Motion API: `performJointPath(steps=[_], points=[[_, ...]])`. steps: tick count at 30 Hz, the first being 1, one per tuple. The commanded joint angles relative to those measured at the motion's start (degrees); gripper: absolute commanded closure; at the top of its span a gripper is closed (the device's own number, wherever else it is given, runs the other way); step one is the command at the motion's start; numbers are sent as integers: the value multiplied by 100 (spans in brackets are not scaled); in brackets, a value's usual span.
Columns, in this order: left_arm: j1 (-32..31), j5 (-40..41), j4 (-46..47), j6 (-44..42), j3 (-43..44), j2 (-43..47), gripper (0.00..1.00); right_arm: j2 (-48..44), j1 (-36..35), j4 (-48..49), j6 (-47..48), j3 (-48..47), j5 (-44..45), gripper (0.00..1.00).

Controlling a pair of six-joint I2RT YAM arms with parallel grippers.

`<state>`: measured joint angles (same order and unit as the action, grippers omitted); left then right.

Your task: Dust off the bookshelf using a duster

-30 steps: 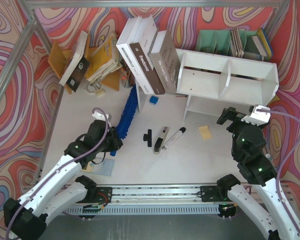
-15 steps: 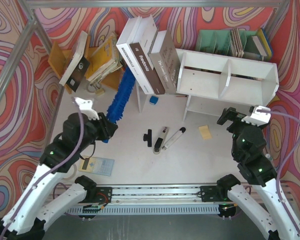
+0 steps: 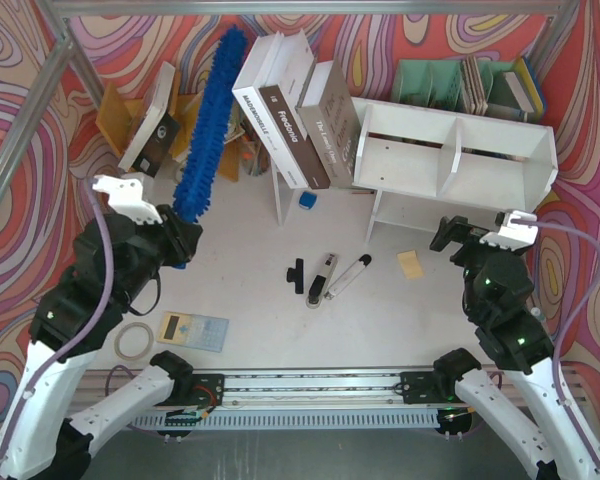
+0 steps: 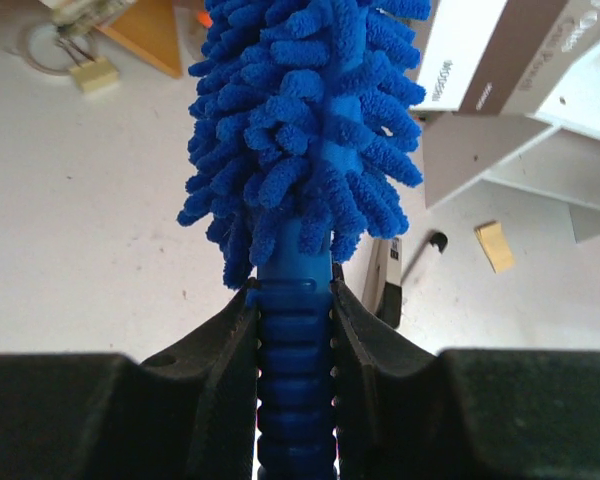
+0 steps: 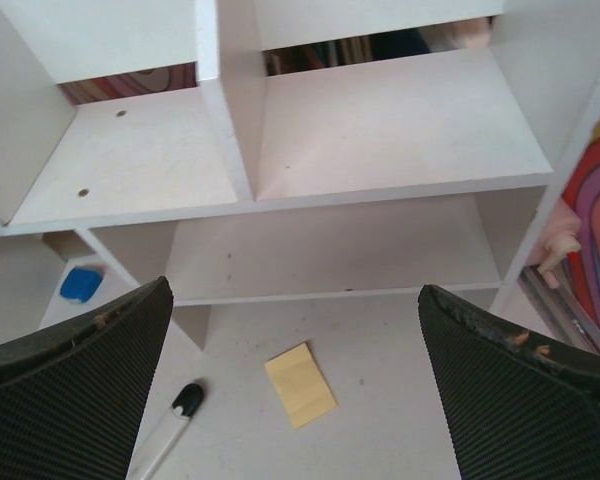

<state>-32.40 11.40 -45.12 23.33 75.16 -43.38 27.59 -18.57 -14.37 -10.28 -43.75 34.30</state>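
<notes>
The long blue fluffy duster [image 3: 208, 120] is lifted off the table at the left and slants up toward the back wall. My left gripper [image 3: 180, 240] is shut on its ribbed blue handle; in the left wrist view the handle [image 4: 294, 360] sits clamped between both black fingers, with the fluffy head [image 4: 305, 150] just beyond. The white bookshelf [image 3: 460, 160] stands at the back right, with two cubbies and a lower shelf. My right gripper [image 3: 458, 232] hangs open in front of it, facing the shelves [image 5: 310, 195], with nothing between its fingers [image 5: 292, 300].
Large books [image 3: 295, 110] lean on a thin white board left of the bookshelf. A green rack [image 3: 450, 85] stands behind it. On the table lie black-and-silver tools [image 3: 325, 275], a yellow note [image 3: 410, 264], a calculator [image 3: 192, 330], a tape roll [image 3: 132, 341] and a small blue block [image 3: 307, 200].
My left arm has risen and pulled back to the left, carrying the duster off the table until it points up toward the back wall. The right arm has not moved.
</notes>
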Motion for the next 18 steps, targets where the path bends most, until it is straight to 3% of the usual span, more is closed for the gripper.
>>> performJointPath(steps=[1, 5, 14, 18], points=[[19, 877, -97, -178, 634, -40, 100, -4, 3, 138, 81, -251, -673, 1], [15, 922, 321, -686, 854, 138, 100, 253, 2, -59, -10, -626, -938, 1], [17, -713, 1192, -1440, 1142, 332, 100, 729, 2, -384, -741, -1665, -1666, 2], [18, -1471, 1523, -1437, 1179, 171, 100, 1075, 7, -243, -1421, -2332, -2442, 2]])
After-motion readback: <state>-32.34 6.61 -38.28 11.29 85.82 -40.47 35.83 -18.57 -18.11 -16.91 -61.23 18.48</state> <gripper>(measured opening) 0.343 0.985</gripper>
